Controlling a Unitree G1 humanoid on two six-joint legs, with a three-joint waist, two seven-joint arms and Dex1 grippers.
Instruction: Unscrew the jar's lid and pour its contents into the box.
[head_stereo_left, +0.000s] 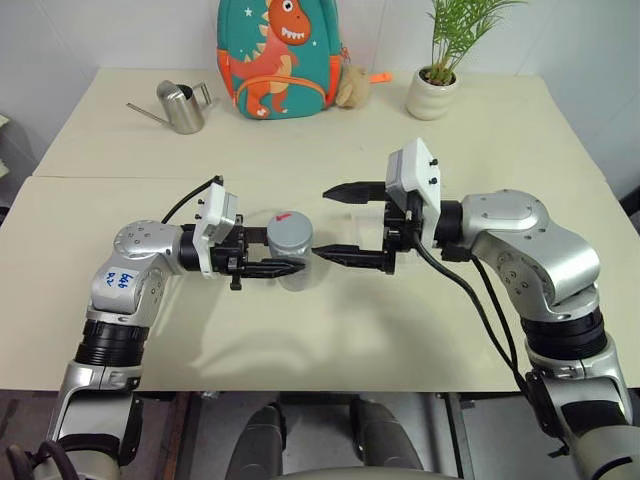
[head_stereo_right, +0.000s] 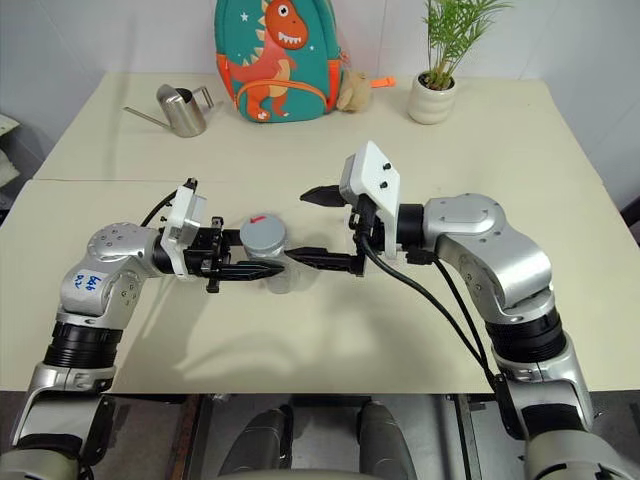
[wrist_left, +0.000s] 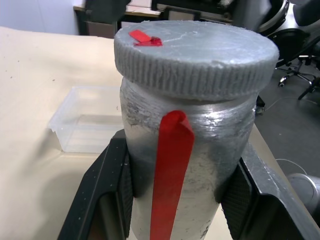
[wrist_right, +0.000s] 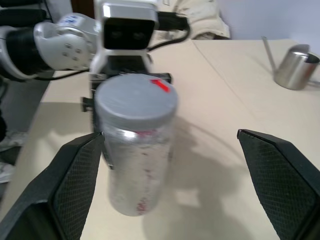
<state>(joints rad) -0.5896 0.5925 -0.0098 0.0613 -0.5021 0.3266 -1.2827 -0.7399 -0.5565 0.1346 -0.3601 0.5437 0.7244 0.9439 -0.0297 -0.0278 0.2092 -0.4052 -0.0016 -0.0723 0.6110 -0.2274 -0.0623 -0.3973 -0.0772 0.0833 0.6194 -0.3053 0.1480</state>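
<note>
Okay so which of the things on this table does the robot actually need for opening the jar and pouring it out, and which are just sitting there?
Needed:
jar, clamped in the left gripper
lid, still on the jar
box
right gripper, open beside the lid

Lying about:
watering can
dinosaur backpack
potted plant

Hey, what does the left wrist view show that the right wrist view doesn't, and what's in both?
Left wrist view: the clear box on the table behind the jar, and the red stripe running down the jar's label, with the left claw shut on the jar's body.

Right wrist view: the steel watering can and the right claw, open, its fingers either side of the jar and apart from it.

Both: the jar, upright, with the grey lid on and a small red mark on top.
</note>
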